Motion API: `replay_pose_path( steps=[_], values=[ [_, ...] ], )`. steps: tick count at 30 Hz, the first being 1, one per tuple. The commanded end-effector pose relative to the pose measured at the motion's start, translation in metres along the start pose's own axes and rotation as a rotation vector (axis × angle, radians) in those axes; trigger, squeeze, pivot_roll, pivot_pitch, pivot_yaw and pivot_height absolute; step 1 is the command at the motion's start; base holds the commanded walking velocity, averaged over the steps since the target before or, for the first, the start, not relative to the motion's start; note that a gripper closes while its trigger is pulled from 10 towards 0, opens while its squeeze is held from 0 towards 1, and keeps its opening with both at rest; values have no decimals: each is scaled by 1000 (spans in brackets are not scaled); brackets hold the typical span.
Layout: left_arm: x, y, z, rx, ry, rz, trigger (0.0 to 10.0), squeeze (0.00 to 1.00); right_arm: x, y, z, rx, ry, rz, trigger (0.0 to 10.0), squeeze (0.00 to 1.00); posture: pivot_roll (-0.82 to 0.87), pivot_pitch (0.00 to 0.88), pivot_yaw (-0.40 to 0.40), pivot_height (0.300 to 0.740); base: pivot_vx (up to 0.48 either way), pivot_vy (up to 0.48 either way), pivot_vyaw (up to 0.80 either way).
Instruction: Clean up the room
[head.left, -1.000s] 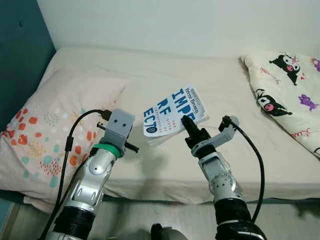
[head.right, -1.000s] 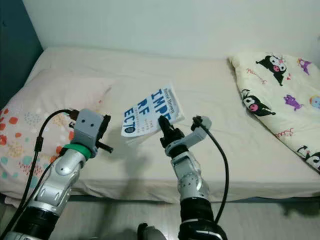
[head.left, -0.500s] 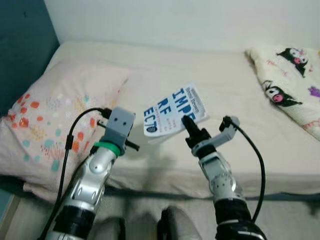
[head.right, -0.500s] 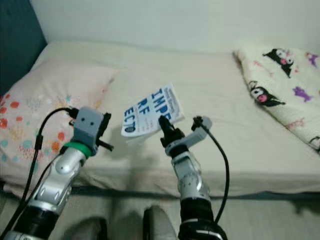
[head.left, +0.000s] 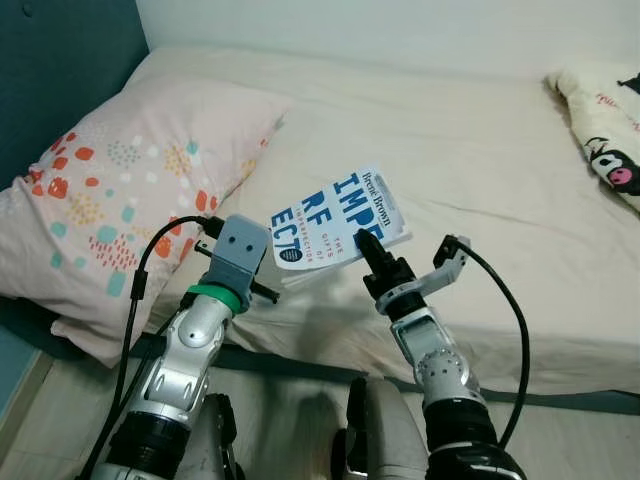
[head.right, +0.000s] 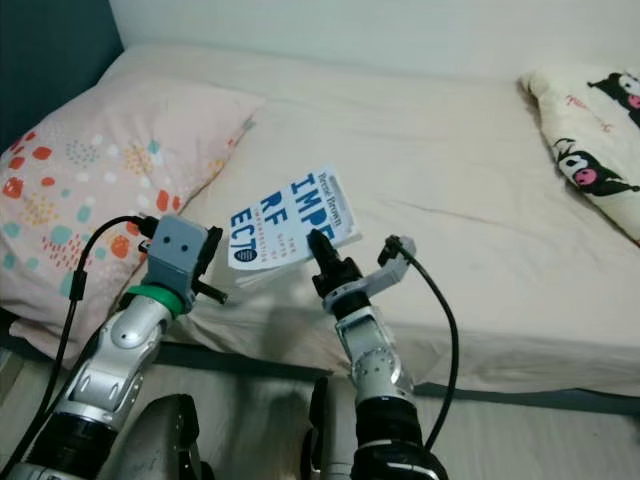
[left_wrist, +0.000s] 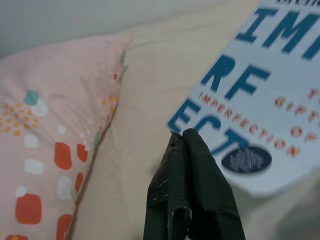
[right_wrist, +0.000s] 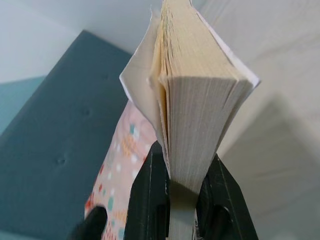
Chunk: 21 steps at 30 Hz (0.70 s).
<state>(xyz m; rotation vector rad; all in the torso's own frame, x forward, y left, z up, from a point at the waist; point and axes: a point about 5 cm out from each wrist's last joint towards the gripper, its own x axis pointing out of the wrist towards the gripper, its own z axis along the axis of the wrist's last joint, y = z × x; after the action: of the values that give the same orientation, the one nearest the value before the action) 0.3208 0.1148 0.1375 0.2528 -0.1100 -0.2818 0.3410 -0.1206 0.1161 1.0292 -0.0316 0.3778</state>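
While the white book (head.left: 337, 221) with blue lettering hangs at the centre of the frame above the bed's (head.left: 480, 150) front edge, we clamp its lower corner with our right tool (head.left: 366, 244). Our left tool (left_wrist: 187, 145), fingers pressed together on nothing, hovers just beside the book's left end. We see a spotted pink pillow (head.left: 110, 190) at the left and a cartoon-print blanket (head.left: 610, 120) at the upper right.

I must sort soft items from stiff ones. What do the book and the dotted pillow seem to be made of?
Book: paper pages inside a thin, smooth card cover, probably a paperback; the right wrist view shows fanned cream page edges. Pillow: soft woven fabric, matte, with creases, printed with dots.
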Motion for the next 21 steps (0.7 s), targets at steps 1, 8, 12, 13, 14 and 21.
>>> replay_pose_path(
  steps=[1,8,12,13,14,21],
  values=[
    [-3,-2,-3,-8,15,-10,10000,0,3,3,3,13,-28,23,10000,0,26,98,35,591,0,0,0],
    [-4,-2,3,-10,3,-11,10000,0,18,1,11,133,-67,36,10000,0,54,125,37,591,0,0,0],
    [-4,1,19,-22,-42,5,10000,0,28,2,13,223,-63,38,10000,0,115,151,26,591,0,0,0],
    [-4,1,19,-22,-42,5,10000,0,28,2,13,223,-63,38,10000,0,115,151,26,591,0,0,0],
    [-4,4,25,-27,-59,11,10000,0,32,2,14,244,-66,30,10000,0,122,155,26,591,0,0,0],
    [-24,21,61,-36,-140,35,10000,0,52,10,14,243,-69,-64,10000,0,219,246,48,591,0,0,0]
  ],
)
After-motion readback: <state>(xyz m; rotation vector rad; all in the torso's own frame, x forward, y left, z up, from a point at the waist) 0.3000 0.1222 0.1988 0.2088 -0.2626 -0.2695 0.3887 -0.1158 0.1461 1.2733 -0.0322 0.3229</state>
